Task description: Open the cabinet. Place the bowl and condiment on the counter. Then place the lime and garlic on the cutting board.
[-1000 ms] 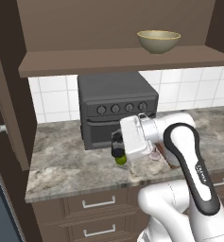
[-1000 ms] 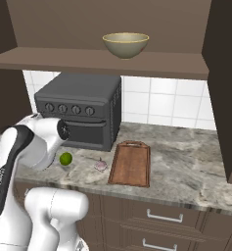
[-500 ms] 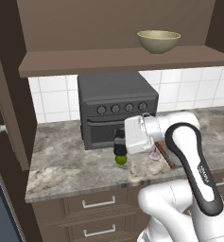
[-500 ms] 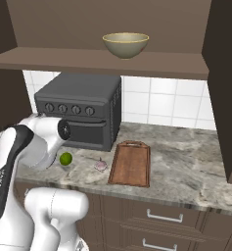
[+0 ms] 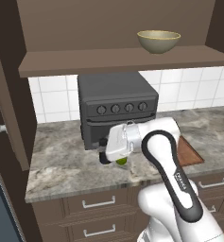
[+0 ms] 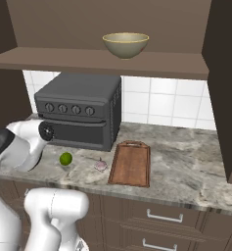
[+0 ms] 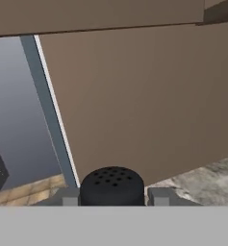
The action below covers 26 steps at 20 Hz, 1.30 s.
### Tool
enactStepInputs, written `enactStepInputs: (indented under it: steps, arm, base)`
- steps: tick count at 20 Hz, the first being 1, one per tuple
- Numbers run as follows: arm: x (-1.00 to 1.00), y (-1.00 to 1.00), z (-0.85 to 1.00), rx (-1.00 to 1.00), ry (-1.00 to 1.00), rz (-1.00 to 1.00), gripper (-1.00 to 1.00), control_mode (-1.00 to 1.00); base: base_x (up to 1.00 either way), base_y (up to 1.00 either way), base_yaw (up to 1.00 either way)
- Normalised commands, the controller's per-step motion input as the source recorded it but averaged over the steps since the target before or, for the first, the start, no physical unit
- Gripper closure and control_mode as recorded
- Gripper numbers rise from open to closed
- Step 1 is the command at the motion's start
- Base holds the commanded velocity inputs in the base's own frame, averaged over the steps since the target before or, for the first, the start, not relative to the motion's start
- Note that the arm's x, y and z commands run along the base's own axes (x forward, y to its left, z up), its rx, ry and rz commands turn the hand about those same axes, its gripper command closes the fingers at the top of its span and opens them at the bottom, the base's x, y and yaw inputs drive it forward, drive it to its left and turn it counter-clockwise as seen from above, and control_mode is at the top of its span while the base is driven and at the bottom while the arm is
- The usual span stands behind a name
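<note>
While the gripper (image 5: 103,156) hides it, only the condiment (image 7: 112,186) top shows.

White square tiles (image 6: 176,100) are covering the wall at the back of a rendered kitchen. A dark grey toaster oven (image 5: 117,109) with a row of four round knobs is sitting against those tiles. Dark brown drawers (image 6: 161,215) with short silver handles are running along underneath. A dark brown wooden panel (image 5: 9,118) is standing at the left side. Beyond it, through the hand view, a grey wall (image 7: 14,105) and tan floor (image 7: 29,188) are showing.
</note>
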Motion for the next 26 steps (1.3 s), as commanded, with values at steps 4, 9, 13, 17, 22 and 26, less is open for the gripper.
enactStepInputs:
  steps: [4, 9, 13, 17, 22, 26]
  arm:
    - [0.00, 0.64, -0.53, 0.04, -0.02, -0.15, 1.00, -1.00]
    - [0.08, 0.31, -0.44, 0.12, -0.05, -0.14, 1.00, -1.00]
    - [0.24, 0.23, -0.29, 0.09, -0.07, -0.12, 1.00, -1.00]
    - [0.35, 0.27, -0.31, 0.08, -0.04, -0.11, 1.00, -1.00]
    - [0.42, 0.22, -0.26, 0.02, -0.04, -0.10, 1.00, -1.00]
    - [0.53, 0.00, -0.12, 0.04, 0.00, -0.03, 1.00, -1.00]
  base:
    - [0.00, 0.00, 0.00]
    - [0.00, 0.00, 0.00]
    - [0.00, 0.00, 0.00]
    - [0.00, 0.00, 0.00]
    - [0.00, 0.00, 0.00]
    - [0.00, 0.00, 0.00]
